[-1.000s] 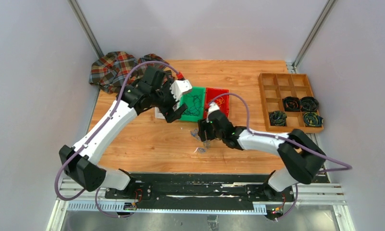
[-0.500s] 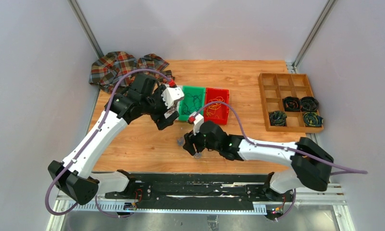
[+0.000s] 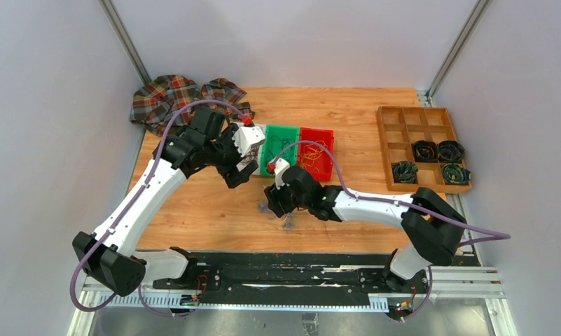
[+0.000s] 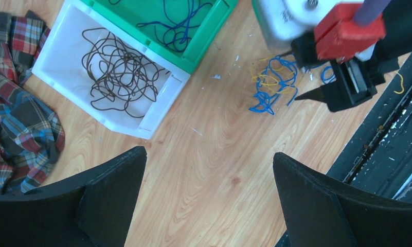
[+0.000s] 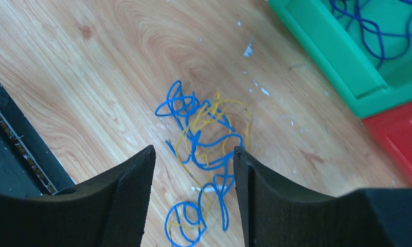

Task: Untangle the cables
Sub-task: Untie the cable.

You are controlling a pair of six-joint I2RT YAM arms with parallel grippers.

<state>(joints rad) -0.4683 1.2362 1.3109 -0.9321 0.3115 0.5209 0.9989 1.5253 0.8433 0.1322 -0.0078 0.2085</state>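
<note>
The cables (image 5: 203, 134) are a loose tangle of thin blue and yellow wire loops lying on the wooden table; they also show as a small clump (image 4: 270, 85) in the left wrist view. My right gripper (image 5: 193, 152) hovers right over them, open, its two black fingers straddling the near part of the tangle without pinching it. From above, the right gripper (image 3: 276, 203) points down at the table in front of the bins. My left gripper (image 4: 210, 154) is wide open over bare wood with nothing between its fingers, and from above the left gripper (image 3: 239, 175) hangs left of the cables.
A white bin (image 4: 162, 98) holds dark wires, a green bin (image 3: 281, 129) holds blue ones, and a red bin (image 3: 319, 131) stands beside it. Plaid cloth (image 3: 169, 94) lies at the back left. A wooden divided tray (image 3: 403, 122) with coiled bundles sits at the right.
The right gripper has moved left and nearer over the tangle, its jaws narrowing slightly. The left gripper has drawn back to the left, away from the green bin.
</note>
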